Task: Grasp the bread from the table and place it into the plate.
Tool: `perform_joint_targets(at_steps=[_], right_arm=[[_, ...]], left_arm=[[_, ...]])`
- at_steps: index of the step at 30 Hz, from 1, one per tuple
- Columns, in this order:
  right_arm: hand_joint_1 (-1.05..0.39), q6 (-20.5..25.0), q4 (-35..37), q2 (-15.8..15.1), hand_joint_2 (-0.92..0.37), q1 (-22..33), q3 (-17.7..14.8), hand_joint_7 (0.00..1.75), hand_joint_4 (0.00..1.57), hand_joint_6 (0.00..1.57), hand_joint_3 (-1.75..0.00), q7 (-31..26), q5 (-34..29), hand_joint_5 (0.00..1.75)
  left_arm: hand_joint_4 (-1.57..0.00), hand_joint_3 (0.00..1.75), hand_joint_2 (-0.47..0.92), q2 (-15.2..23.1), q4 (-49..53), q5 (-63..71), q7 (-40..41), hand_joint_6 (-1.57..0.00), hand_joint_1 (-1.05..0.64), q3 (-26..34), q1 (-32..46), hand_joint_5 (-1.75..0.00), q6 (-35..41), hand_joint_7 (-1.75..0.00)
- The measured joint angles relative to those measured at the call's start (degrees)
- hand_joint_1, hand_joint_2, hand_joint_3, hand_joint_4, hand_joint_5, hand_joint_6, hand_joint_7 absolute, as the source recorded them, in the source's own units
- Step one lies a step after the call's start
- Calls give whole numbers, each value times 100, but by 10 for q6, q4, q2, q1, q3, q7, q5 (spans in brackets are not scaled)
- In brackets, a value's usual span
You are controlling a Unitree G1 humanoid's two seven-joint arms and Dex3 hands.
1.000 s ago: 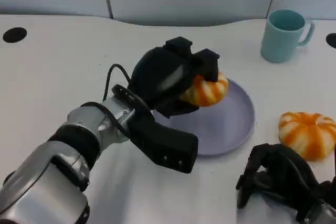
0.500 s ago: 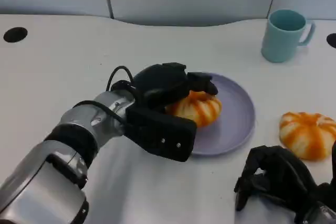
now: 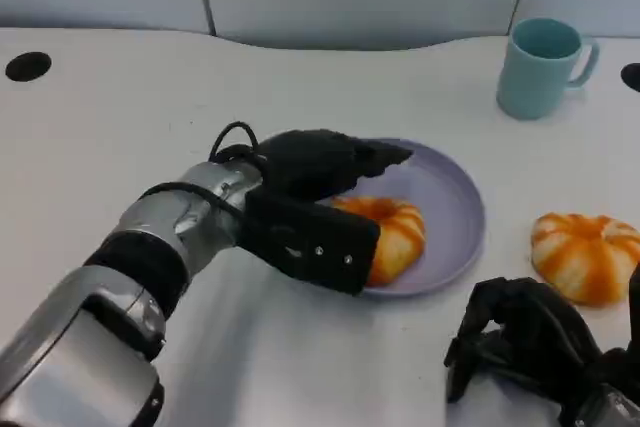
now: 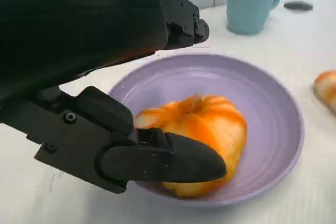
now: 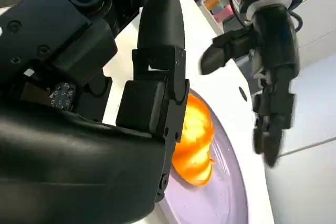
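I am looking at the head view, where the left hand [image 3: 310, 197] is hovering over the plate [image 3: 460, 217] at the middle of the frame. The bread [image 3: 395, 232] is lying in the plate, on its lower left part. The hand is looking released: its fingers [image 3: 375, 155] are reaching out flat above the bread, and its thumb [image 3: 320, 252] is lying in front of the bread, at the plate's near rim.

In the left wrist view, the fingers [image 4: 181, 19] are hanging at the upper middle of the frame with bare plate [image 4: 273, 108] showing between them and the bread [image 4: 205, 124]. The thumb [image 4: 168, 163] is crossing the bread's lower edge; I cannot tell whether it is touching.

The right hand [image 3: 525, 342] is sitting at the lower right of the head view, fingers curling in on nothing. A second bread [image 3: 585, 252] is lying on the table [image 3: 120, 137] just above it, right of the plate and apart from it. A cup [image 3: 540, 65] is standing upright at the upper right, well apart from the plate.
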Motion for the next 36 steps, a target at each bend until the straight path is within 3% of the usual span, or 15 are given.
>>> perform_joint_targets(at_steps=[5,9,14,15,20,22,25,27,28,29,30,31,32,33,36], right_arm=[[-105,0,4,-1,-49,-2,-1,49,157,157,0,5,1,69],[-105,-7,15,-2,-50,-6,-3,47,157,157,0,13,1,68],[-105,-15,23,-3,-50,-8,-6,47,157,157,0,18,2,68],[-105,-15,24,-3,-49,-9,-6,48,157,157,0,19,2,69],[-105,-15,27,-1,-48,-13,-7,49,157,157,0,19,3,70],[-105,-16,35,-3,-49,-17,-12,48,157,157,-1,20,4,69],[-105,-21,45,-6,-49,-23,-18,48,157,157,0,19,3,69],[-105,-21,49,-6,-48,-23,-19,49,157,157,0,18,2,69],[-105,-21,49,-6,-49,-23,-19,49,157,157,0,18,1,69],[-105,-22,51,-5,-49,-24,-19,49,157,157,-1,18,1,69],[-105,-23,52,-5,-49,-24,-19,49,157,157,-1,19,1,69],[-105,-26,55,-5,-50,-24,-19,49,157,157,-1,21,1,69],[-105,-29,56,-5,-49,-24,-19,48,157,157,0,24,1,69],[-105,-32,57,-5,-49,-24,-20,48,157,157,0,25,1,69],[-105,-32,57,-6,-50,-25,-22,48,157,157,-1,25,1,69]], left_arm=[[-7,43,92,9,-26,-86,19,-9,-89,76,49,-4,-54,-5],[-12,44,92,6,-57,-194,-35,-10,-89,143,103,-8,-75,-6],[-12,45,92,6,-84,-227,-78,-10,-89,164,129,-10,-73,-6],[-19,42,92,6,-89,-229,-80,-13,-87,166,129,-14,-72,-7],[-44,35,92,0,-256,-448,-238,-20,-80,231,267,-30,-4,-9],[-54,27,92,-7,-329,-541,-281,-35,-75,261,348,-40,56,-10],[-59,29,92,-23,-425,-646,-294,-56,-72,303,449,-56,154,-10],[-59,29,92,-29,-471,-668,-290,-60,-71,319,489,-60,183,-9],[-61,27,92,-31,-487,-670,-288,-67,-70,324,499,-72,192,-11],[-58,28,92,-34,-502,-678,-286,-78,-68,329,507,-104,204,-20],[-55,28,92,-38,-515,-689,-286,-81,-67,335,515,-116,212,-24],[-54,30,92,-42,-526,-694,-286,-78,-66,342,525,-135,218,-48],[-53,32,92,-44,-535,-698,-286,-66,-65,349,536,-151,221,-85],[-53,35,92,-47,-543,-701,-286,-56,-64,355,550,-163,220,-117],[-61,41,92,-57,-559,-701,-286,-41,-59,368,587,-173,219,-158]])
